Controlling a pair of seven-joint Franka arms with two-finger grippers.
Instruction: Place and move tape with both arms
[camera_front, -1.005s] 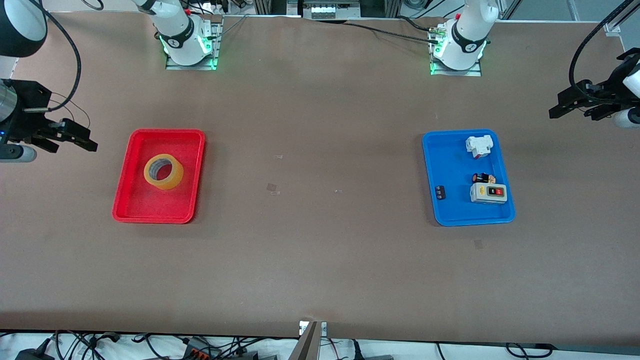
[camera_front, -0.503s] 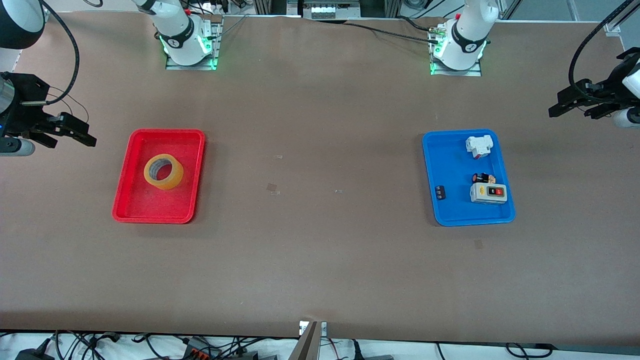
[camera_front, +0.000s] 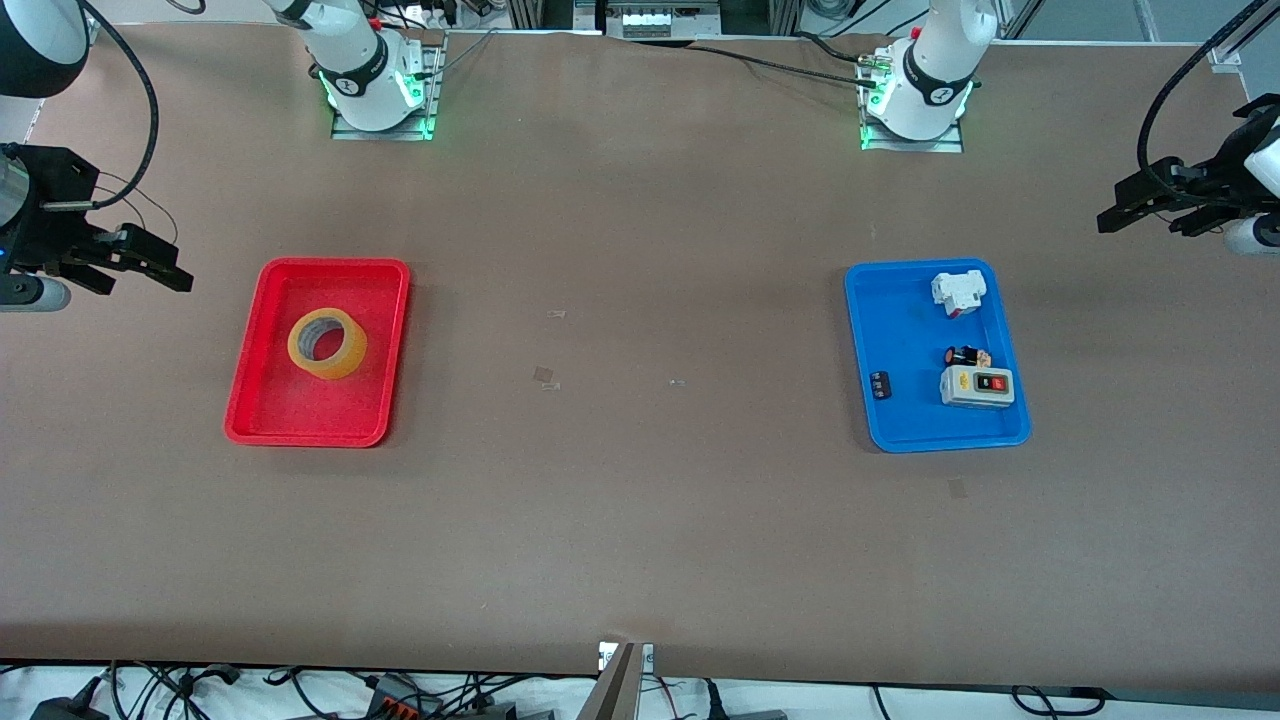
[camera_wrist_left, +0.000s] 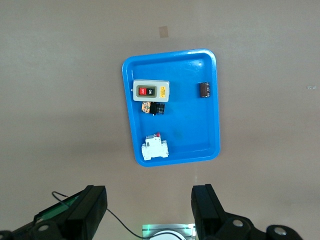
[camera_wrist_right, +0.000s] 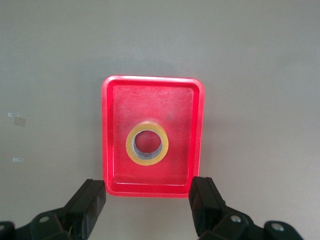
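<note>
Tape (camera_front: 327, 343) lies flat in red tray (camera_front: 262, 340), w/ blue tray (camera_front: 866, 350) at its 3 o'clock; right gripper (camera_front: 135, 266) open at tape's 10 o'clock, left gripper (camera_front: 1140, 208) open near table end

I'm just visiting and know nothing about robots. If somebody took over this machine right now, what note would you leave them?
Right end effector: open, empty, in the air off the red tray's outer edge at the right arm's end of the table.
Left end effector: open, empty, up at the left arm's end, waiting.
The ring-shaped roll of translucent yellow packing tape lies flat in the red plastic tray, untouched.
The blue plastic tray holds a grey switch box, a white breaker and two small dark parts.
Done: nothing visible yet.
Left: grasp the tape, then move and place it with both arms.
</note>
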